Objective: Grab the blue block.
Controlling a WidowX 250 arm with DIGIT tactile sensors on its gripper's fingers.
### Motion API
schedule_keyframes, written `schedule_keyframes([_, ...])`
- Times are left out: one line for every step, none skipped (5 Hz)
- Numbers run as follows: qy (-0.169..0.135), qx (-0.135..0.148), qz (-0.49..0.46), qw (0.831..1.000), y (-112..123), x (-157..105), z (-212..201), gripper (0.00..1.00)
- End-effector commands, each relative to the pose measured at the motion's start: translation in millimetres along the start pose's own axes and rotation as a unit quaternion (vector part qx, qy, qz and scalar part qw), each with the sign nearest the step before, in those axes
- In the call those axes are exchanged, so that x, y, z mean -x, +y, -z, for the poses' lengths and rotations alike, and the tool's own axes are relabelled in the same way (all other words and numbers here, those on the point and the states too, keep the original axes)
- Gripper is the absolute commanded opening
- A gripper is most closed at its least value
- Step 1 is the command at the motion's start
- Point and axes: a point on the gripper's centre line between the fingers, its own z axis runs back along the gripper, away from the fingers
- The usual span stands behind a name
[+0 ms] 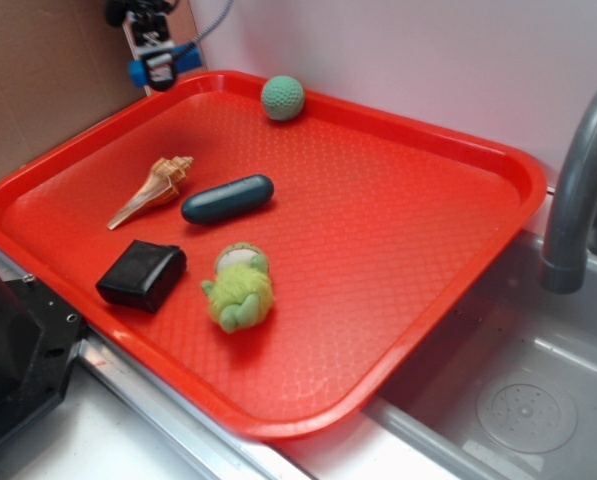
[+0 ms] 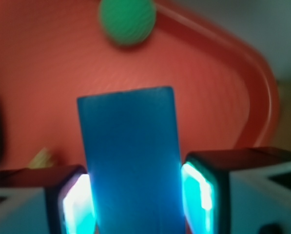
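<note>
The gripper [image 2: 135, 204] was clamped on the blue block [image 2: 130, 156], whose bar stood up between the two fingers [image 2: 72, 200] in the wrist view. In the exterior view it hung at the red tray's [image 1: 398, 230] far left corner, above the rim, near the green knitted ball [image 1: 282, 98].

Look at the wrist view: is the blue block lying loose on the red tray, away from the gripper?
No. The blue block sits between the two fingers of the gripper, above the red tray.
</note>
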Motion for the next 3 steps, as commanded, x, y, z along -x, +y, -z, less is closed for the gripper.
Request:
schedule_keyframes([-0.028,0.013,-0.103,0.994,-45.8,-1.8,-44.2,0.0])
schedule_keyframes([-0.029,0.059,-0.188,0.98,-58.4,-4.6,-45.8,0.0])
schedule_keyframes([-0.067,0.025,-0.26,0.963,-63.9,7.8,-54.8,0.0])
